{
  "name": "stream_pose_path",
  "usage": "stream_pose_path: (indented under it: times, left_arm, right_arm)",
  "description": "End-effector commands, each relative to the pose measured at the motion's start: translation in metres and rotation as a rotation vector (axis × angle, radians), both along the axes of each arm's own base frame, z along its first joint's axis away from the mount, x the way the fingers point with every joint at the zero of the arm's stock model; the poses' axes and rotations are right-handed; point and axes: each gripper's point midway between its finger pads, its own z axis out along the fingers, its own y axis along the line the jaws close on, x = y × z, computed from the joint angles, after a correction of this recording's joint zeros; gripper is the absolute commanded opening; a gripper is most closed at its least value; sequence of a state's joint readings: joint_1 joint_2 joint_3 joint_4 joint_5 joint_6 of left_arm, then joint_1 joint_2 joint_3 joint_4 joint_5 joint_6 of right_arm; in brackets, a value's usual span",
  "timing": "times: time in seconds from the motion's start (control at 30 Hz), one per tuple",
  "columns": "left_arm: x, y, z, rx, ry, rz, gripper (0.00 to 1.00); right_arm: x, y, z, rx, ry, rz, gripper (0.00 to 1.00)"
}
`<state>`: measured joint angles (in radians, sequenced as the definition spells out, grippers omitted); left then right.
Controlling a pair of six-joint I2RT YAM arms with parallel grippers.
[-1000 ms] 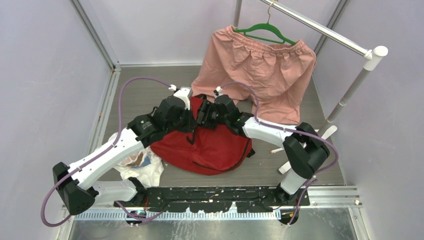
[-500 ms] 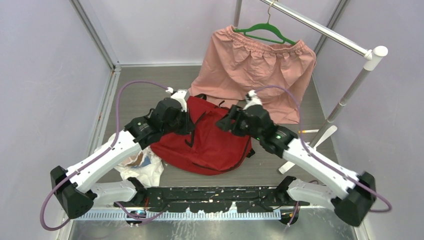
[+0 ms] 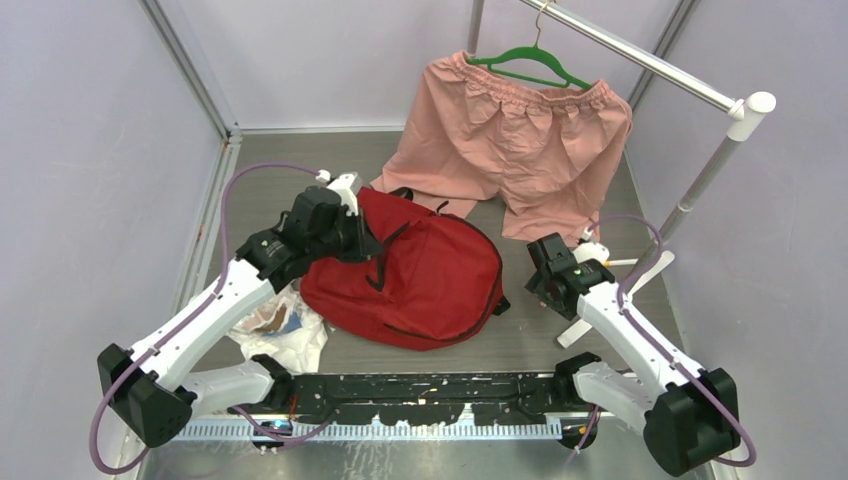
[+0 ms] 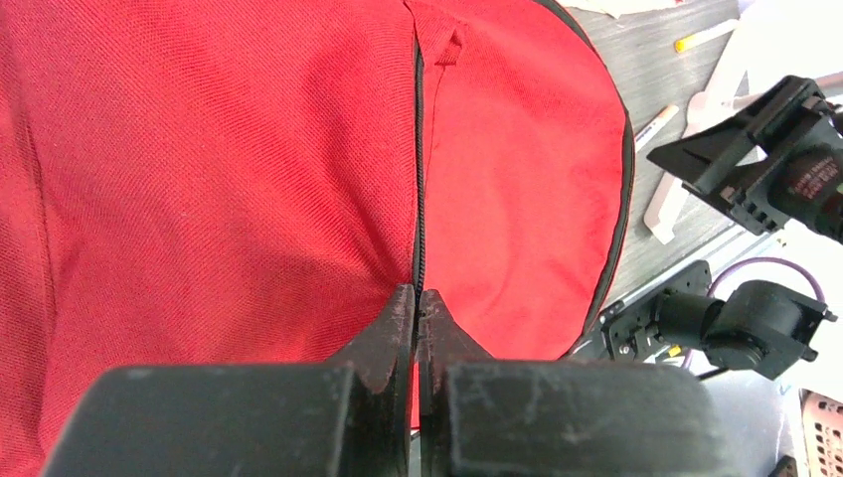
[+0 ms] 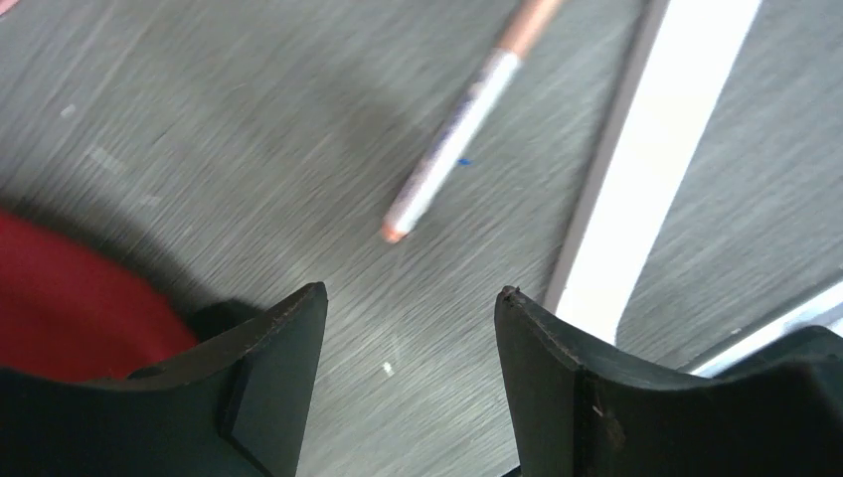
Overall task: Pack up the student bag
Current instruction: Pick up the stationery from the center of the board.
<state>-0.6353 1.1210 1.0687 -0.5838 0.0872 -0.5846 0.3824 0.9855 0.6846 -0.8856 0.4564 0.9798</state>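
The student bag (image 3: 430, 285), a large red backpack with black zippers, lies flat in the middle of the table. My left gripper (image 3: 360, 238) rests on its upper left part. In the left wrist view its jaws (image 4: 419, 293) are shut, pinched on the bag's black zipper line (image 4: 419, 149). My right gripper (image 3: 543, 280) hangs just off the bag's right side, apart from it. It stands open (image 5: 413, 290) over bare table with nothing between its fingers. A corner of the red bag (image 5: 70, 298) shows at its left.
A pen (image 5: 457, 129) lies ahead of the right gripper, beside a white foot (image 5: 646, 149) of the clothes rack (image 3: 690, 90). Pink shorts (image 3: 520, 150) hang on a green hanger (image 3: 525, 65) behind the bag. A crumpled white plastic bag (image 3: 285, 335) lies at the near left.
My right arm has drawn back from the bag's top to its right side, and its jaws have opened a little wider. The left gripper has barely moved, still shut. The bag now lies uncovered.
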Motion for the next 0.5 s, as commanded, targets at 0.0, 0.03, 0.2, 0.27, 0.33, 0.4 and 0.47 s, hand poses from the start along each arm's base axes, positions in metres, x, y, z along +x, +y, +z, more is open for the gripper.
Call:
stream_pose_path:
  times: [0.0, 0.03, 0.2, 0.27, 0.33, 0.4, 0.47]
  left_arm:
    - [-0.012, -0.01, 0.02, -0.103, -0.041, -0.071, 0.0]
    - [-0.014, -0.012, 0.021, -0.112, -0.042, -0.082, 0.0]
    - [-0.024, -0.015, 0.023, -0.123, -0.034, -0.14, 0.0]
    - [-0.027, -0.015, 0.023, -0.123, -0.035, -0.152, 0.0]
    - [-0.029, -0.013, 0.023, -0.124, -0.043, -0.153, 0.0]
    - [-0.031, -0.01, 0.024, -0.122, -0.052, -0.154, 0.0]
    - [-0.033, -0.009, 0.024, -0.121, -0.056, -0.156, 0.0]
  right_arm:
    - [0.008, -0.03, -0.012, -0.034, -0.038, -0.196, 0.68]
    - [0.012, -0.032, -0.018, -0.027, -0.033, -0.212, 0.67]
    - [0.037, -0.034, -0.034, -0.028, -0.02, -0.252, 0.65]
    - [0.044, -0.036, -0.04, -0.039, -0.026, -0.27, 0.64]
    - [0.046, -0.036, -0.049, -0.049, -0.004, -0.282, 0.62]
    - [0.046, -0.035, -0.059, -0.05, 0.02, -0.287, 0.6]
    - [0.046, -0.032, -0.069, -0.034, 0.034, -0.289, 0.55]
